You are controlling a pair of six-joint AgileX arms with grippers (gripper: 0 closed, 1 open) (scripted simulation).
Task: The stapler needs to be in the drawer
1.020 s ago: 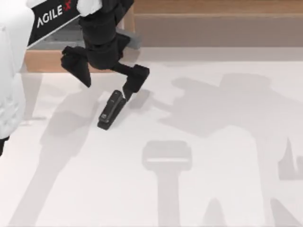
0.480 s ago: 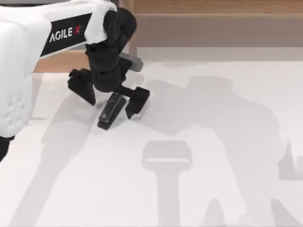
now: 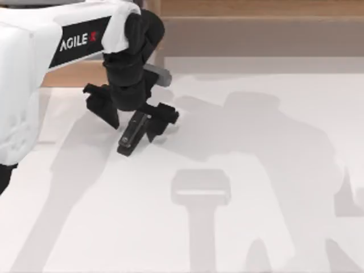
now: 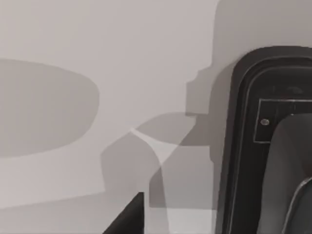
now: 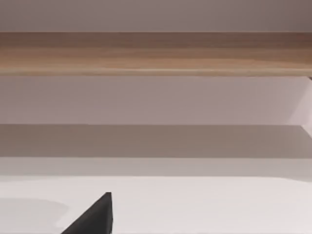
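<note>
The small black stapler (image 3: 129, 138) lies on the white table, left of centre, pointing diagonally. My left gripper (image 3: 133, 129) has come down over its far end and is open, with one finger (image 3: 103, 105) on the left side of the stapler and the other (image 3: 161, 119) close on its right. The left wrist view shows the stapler (image 4: 253, 146) close up beside a dark fingertip (image 4: 129, 219). Behind the left arm, a strip of the drawer's tan front panel (image 3: 71, 77) is visible at the back left. A dark fingertip (image 5: 92, 219) of my right gripper shows in the right wrist view.
The long brown wooden unit (image 3: 256, 28) runs along the back edge; the right wrist view faces the same unit (image 5: 156, 53). Arm shadows fall across the white tabletop (image 3: 256, 227) in front and to the right.
The left arm swung forward and down from the drawer until its fingers straddled the stapler. In the last half second the fingers drew slightly closer together. The stapler has not moved.
</note>
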